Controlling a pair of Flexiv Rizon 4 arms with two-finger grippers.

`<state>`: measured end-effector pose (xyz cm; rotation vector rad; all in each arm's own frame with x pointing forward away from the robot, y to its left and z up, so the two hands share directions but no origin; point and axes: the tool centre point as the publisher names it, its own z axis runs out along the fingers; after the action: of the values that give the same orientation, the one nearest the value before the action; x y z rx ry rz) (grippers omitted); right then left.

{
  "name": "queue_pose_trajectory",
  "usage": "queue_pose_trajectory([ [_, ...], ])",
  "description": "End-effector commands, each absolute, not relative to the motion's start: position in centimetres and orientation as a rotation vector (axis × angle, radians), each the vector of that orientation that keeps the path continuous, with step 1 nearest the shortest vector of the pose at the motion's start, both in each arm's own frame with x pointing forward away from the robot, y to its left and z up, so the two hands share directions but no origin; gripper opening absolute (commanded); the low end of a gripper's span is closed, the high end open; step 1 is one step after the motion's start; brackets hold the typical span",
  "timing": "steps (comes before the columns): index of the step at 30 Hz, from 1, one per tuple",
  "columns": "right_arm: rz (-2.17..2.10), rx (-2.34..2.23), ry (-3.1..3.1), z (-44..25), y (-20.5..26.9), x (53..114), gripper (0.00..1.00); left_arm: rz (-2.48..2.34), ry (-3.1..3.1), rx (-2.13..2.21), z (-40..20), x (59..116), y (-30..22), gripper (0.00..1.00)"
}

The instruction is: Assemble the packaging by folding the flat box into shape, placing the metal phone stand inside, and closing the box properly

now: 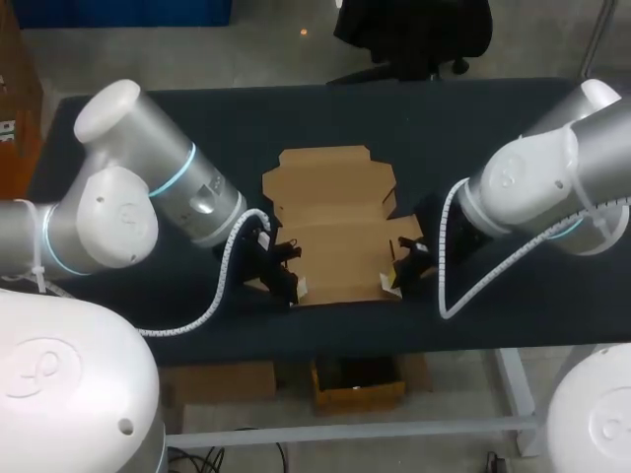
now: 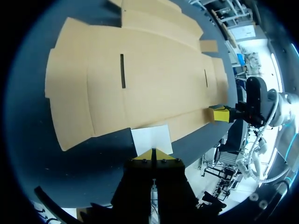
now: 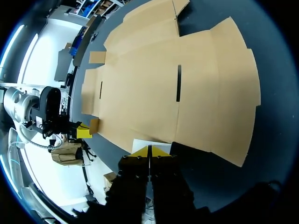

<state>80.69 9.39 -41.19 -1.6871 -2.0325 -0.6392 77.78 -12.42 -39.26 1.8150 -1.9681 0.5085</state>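
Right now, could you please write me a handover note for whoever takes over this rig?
Left gripper: shut, apparently pinching the near left flap.
Right gripper: shut, apparently pinching the near right flap.
Box: flat on the table, between the grippers.
Done: flaps gripped, nothing folded into shape yet.
Left: fold the box, put the stand in (not in view), close it.

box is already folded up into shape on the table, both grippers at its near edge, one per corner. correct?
Not quite. The box is not folded up: it lies flat on the table, as the head view shows. The rest holds: the left gripper and the right gripper are at its near edge, one per corner.
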Motion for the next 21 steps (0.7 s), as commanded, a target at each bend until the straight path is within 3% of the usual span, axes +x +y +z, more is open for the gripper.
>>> queue_pose_trajectory([
  [1,-0.637,-1.692,-2.037,-41.39,9.57,80.43,0.0,0.504,-1.969,1.817,-39.62,77.78,-12.76,0.0],
  [21,-0.623,-1.692,-2.041,-41.87,9.69,80.23,0.0,0.556,-2.008,1.828,-40.15,77.52,-13.44,0.0],
])
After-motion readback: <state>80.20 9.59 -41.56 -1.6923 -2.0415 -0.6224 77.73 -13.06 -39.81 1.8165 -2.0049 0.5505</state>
